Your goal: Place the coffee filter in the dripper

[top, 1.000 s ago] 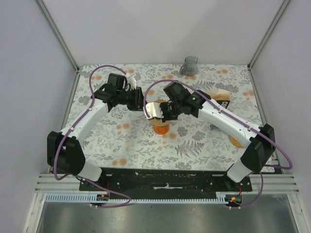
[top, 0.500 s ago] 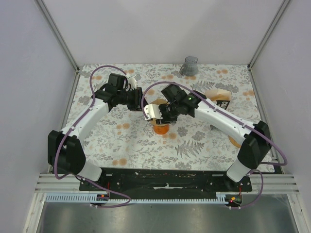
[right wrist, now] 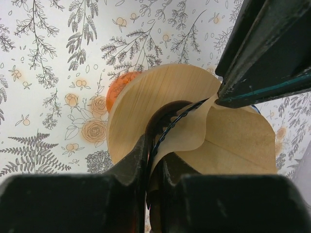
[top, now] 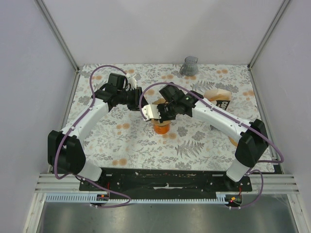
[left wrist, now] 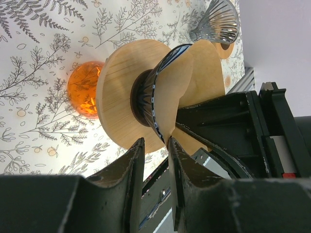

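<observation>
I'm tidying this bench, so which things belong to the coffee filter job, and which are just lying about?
Job: coffee filter; dripper; orange glass.
Lying about: ribbed grey cup; spare paper filters.

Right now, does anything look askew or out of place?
Yes: the brown filter is buckled, bulging out of the dripper rather than seated.

white left arm (top: 89, 117) and right arm (top: 221, 120), black joints and jaws, a purple cable (top: 104, 66) looped along each, black base plate (top: 165, 175).
</observation>
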